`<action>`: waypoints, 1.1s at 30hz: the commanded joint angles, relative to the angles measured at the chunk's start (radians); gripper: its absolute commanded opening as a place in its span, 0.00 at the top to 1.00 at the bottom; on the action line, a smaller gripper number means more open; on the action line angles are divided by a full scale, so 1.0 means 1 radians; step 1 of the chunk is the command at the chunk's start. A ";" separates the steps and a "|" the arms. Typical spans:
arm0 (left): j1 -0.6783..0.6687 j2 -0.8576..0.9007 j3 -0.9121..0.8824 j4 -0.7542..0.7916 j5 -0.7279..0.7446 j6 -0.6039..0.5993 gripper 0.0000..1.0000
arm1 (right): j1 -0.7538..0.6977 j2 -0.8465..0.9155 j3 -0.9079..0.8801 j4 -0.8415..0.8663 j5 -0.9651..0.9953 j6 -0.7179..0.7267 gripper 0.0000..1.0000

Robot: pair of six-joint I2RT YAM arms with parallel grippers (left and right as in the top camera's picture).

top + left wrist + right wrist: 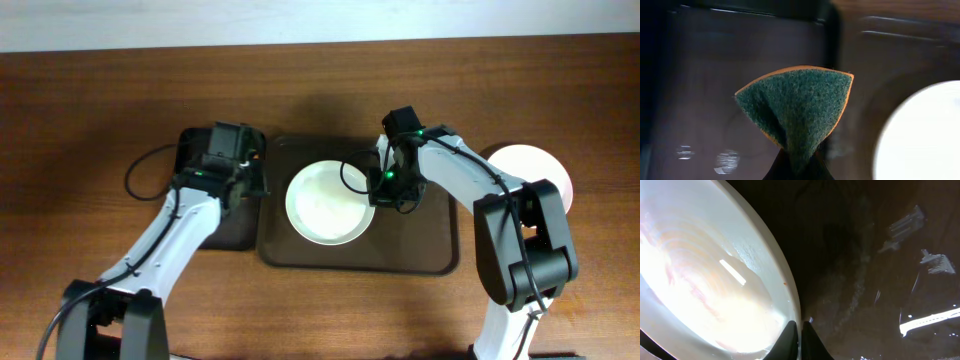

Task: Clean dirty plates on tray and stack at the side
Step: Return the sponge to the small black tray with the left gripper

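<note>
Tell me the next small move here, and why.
Probably lower the sponge into the black tray and let go: the right gripper pinches the rim of the plate, which looks mostly wiped, while the sponge hangs clear of it. Keep the plate still while the left gripper sets the sponge down.

Dark-brown wooden table [80, 100] with visible grain fills the overhead view. Lying directly on it at centre is a large dark-brown rectangular tray with rounded corners [420, 250]; a smaller black tray [236, 233] sits just beside its left edge, partly under the left arm. A round white plate [520, 163] lies on the wood near the brown tray's right side, partly hidden by the right arm.
</note>
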 commanded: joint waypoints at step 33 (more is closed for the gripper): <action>0.060 0.235 -0.038 0.146 -0.034 0.124 1.00 | 0.005 0.014 0.003 -0.005 0.013 -0.007 0.93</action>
